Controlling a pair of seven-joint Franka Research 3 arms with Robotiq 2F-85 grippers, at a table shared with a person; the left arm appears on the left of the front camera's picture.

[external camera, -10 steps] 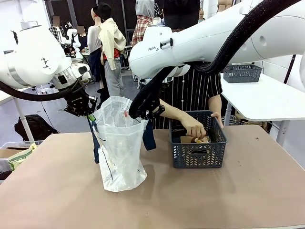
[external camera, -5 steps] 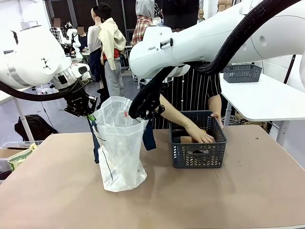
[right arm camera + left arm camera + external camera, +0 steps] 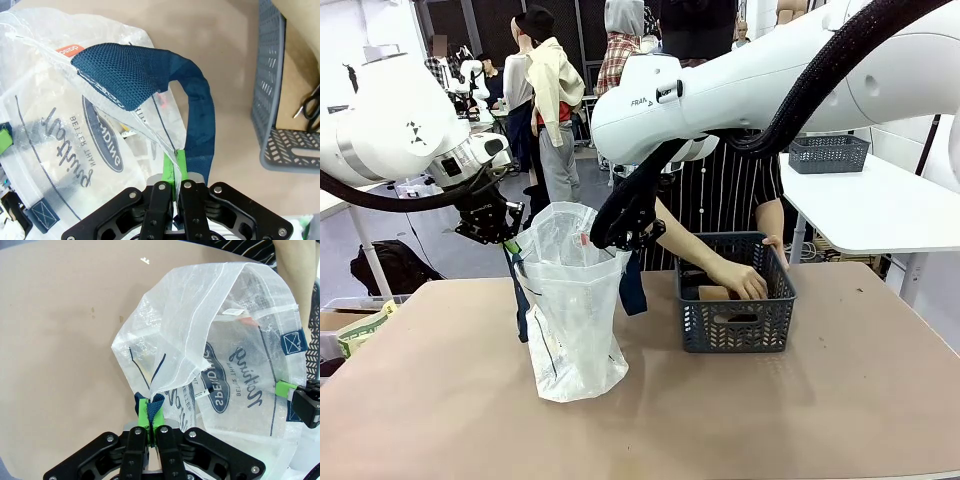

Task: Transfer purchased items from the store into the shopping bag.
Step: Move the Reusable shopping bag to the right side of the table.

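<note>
Two robot hands hold the shopping bag [image 3: 570,320] open by its rim. The robot's left hand [image 3: 498,228] is pinched fully shut on the rim's left edge, its green pads [image 3: 144,415] clamping the plastic together with the end of a navy strap [image 3: 156,400]. The robot's right hand [image 3: 620,235] is clamped just as tight on the opposite edge, where the navy handle [image 3: 197,115] loops out beside its fingers. The bag stands upright on the bench [image 3: 800,420], its mouth stretched wide between the two hands. To the right of the bag, apart from it across a strip of bare bench, sits a dark grey lattice basket [image 3: 735,325]. The person's hand [image 3: 740,282] reaches down inside the basket, next to a brownish package [image 3: 713,292] lying within. Open bench lies in front of the bag and to its left.
</note>
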